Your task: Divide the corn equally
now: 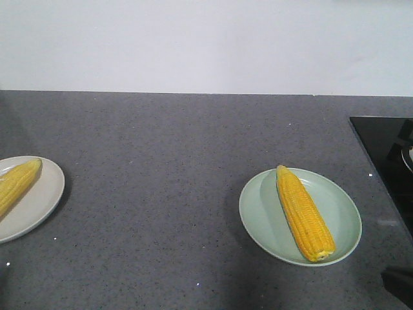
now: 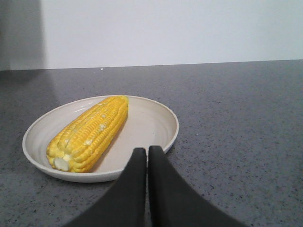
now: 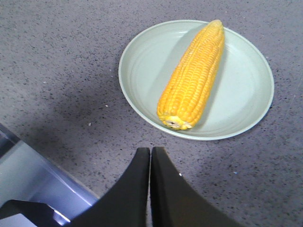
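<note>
Yellow corn [image 1: 304,212], speckled grey counter [image 1: 161,194]

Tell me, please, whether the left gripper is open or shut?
Shut: the left gripper has its two black fingers pressed together, holding nothing.

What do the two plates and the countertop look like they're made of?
The green plate and the cream plate look like glazed ceramic or melamine: smooth with a soft sheen. I can't tell which. The countertop looks like speckled grey stone or composite, matte.
</note>
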Controlling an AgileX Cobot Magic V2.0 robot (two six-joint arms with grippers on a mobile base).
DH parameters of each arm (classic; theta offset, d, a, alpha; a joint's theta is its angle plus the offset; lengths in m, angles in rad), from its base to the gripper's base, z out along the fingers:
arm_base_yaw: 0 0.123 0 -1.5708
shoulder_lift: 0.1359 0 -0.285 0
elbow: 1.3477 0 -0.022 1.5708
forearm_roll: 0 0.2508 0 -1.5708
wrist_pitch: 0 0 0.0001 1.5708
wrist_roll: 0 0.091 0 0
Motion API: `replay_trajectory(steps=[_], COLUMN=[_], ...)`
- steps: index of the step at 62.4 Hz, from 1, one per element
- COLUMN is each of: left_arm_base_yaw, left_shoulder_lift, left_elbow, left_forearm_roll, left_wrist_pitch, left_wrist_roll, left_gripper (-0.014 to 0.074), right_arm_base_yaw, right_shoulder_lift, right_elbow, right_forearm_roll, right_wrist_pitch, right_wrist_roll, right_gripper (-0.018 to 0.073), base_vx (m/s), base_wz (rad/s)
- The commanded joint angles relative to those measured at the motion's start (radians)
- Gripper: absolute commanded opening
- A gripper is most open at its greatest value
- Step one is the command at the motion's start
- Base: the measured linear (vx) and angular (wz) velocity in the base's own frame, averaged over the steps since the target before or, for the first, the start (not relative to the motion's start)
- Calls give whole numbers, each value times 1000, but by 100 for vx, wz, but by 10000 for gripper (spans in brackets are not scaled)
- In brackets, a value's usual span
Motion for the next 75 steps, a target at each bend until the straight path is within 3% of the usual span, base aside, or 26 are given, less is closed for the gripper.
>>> replay_trajectory(steps=[1, 12, 25, 32, 44, 52, 66, 75], left_arm_base_yaw=[1, 1, 1, 1, 1, 1, 1, 1], left_shoulder_lift=[-17, -17, -17, -17, -17, -17, -17, -17], left_elbow=[4, 4, 4, 4, 4, 3, 3, 3], left_forearm_roll=[-1, -1, -1, -1, -1, -1, -1, -1], left_wrist_pitch=[-75, -75, -75, -75, -75, -74, -71, -71], left_wrist_roll=[-9, -9, -9, -9, -9, -9, -9, -9], left_gripper=[-7, -7, -7, -7, -7, -7, -7, -7], right_arm_base_yaw=[-3, -2, -4, -4, -4, -3, -3, -4], right_shoulder_lift=[3, -72, -232, -331, -483, -501, -501, -501], right_elbow=[-21, -9, 201, 294, 430, 506, 595, 593], right_forearm_roll=[-47, -135, -146, -234, -441, -557, -575, -576], right_wrist_pitch=[-75, -185, -504, -578, -624, -712, -1003, -1022], right_wrist_roll=[-16, -12, 72, 212, 588, 758, 768, 757], right_gripper=[-4, -4, -1, -1, -1, -1, -1, -1], base_vx=[0, 0, 0, 0, 0, 0, 0, 0], base_wz=[0, 0, 0, 0, 0, 0, 0, 0])
